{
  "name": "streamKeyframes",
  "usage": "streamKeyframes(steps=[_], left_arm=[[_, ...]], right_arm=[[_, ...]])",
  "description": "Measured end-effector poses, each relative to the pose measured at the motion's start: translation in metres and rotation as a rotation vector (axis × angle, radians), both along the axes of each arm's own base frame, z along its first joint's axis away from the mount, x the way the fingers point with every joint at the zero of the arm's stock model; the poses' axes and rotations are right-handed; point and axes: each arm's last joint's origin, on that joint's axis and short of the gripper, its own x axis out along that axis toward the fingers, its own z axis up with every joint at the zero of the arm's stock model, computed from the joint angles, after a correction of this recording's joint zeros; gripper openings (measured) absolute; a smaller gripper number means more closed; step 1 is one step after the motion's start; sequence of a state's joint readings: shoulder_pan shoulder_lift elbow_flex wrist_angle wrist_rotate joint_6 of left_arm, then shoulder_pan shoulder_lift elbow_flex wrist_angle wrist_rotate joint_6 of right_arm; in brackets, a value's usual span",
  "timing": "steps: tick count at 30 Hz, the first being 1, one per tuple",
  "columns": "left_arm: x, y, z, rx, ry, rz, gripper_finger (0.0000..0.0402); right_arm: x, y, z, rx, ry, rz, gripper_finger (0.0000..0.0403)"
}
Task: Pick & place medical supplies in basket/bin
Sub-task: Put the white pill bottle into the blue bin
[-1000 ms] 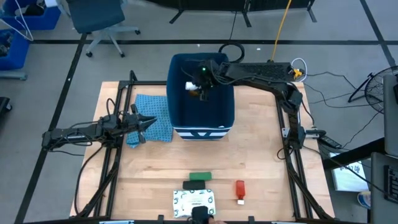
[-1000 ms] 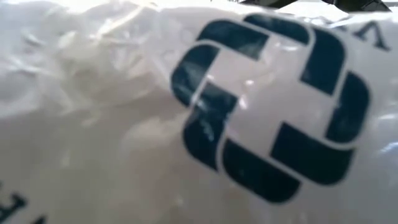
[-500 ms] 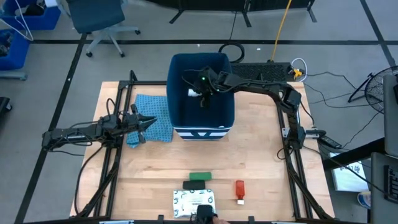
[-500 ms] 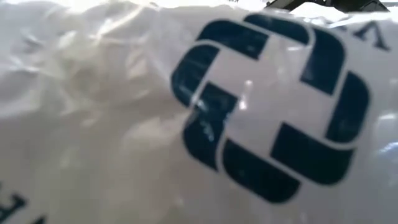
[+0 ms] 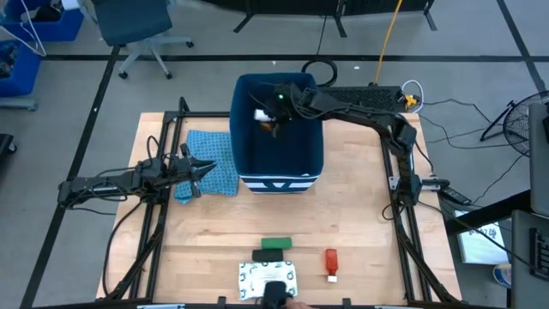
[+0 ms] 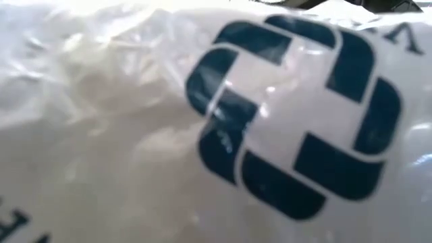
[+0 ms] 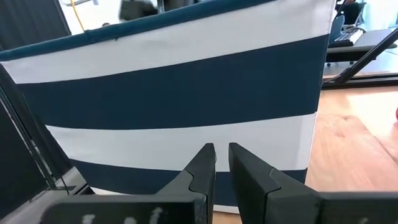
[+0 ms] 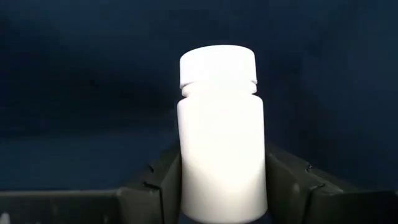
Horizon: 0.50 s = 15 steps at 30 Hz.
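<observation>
- My right end effector (image 8: 221, 180) is clamped on a white bottle (image 8: 219, 134) with a white cap, one finger (image 8: 163, 180) pressed to each side of the body; the bottle stands upright between them against dark blue wall.
- From the high view, that right end effector (image 5: 273, 120) sits inside the dark-blue bin (image 5: 310, 159), toward its far left part, with the arm reaching in over the far right rim.
- Compared with half a second ago, the right end effector has drawn back toward the bin's far wall, close to where it was a full second ago; the bottle is still in its grip.
- Room inside the bin is open toward the near wall; the far wall and left wall are close to the bottle.
- My left end effector (image 5: 199, 170) waits over the light blue cloth (image 5: 214, 148), just left of the bin; its fingers (image 7: 200, 167) are nearly together, a narrow gap between them, holding nothing. It has not moved.
- In the left wrist view the bin's striped side (image 7: 186, 93) fills the frame, close ahead.
- Along the near edge of the desk (image 5: 369, 215) lie the green box (image 5: 275, 244), the black bar (image 5: 266, 255) just beside it, the white patterned packet (image 5: 267, 276) and the red tube (image 5: 331, 261), well apart from the bin, unchanged.
- The low view is covered by that packet (image 6: 202, 135), so I get no level look at the desk.
</observation>
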State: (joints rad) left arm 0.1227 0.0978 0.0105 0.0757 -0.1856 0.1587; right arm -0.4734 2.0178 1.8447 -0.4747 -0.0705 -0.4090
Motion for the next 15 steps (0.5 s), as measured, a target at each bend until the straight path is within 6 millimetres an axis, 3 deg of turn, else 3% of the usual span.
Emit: streamKeyframes(steps=[5, 7, 11, 15], left_arm=[[0.0, 0.0, 0.0, 0.03, 0.01, 0.0, 0.0051], [0.0, 0.0, 0.0, 0.044, 0.015, 0.0, 0.0051], [0.0, 0.0, 0.0, 0.061, 0.021, 0.0, 0.0051], [0.0, 0.0, 0.0, 0.073, 0.024, 0.0, 0.0051]], right_arm=[[0.012, -0.002, 0.057, 0.03, -0.213, 0.053, 0.0158], [0.014, -0.009, 0.07, 0.017, -0.247, 0.041, 0.0157], [0.023, -0.022, 0.059, 0.046, -0.2, 0.029, 0.0157], [0.028, -0.034, 0.019, 0.13, -0.062, 0.02, 0.0157]])
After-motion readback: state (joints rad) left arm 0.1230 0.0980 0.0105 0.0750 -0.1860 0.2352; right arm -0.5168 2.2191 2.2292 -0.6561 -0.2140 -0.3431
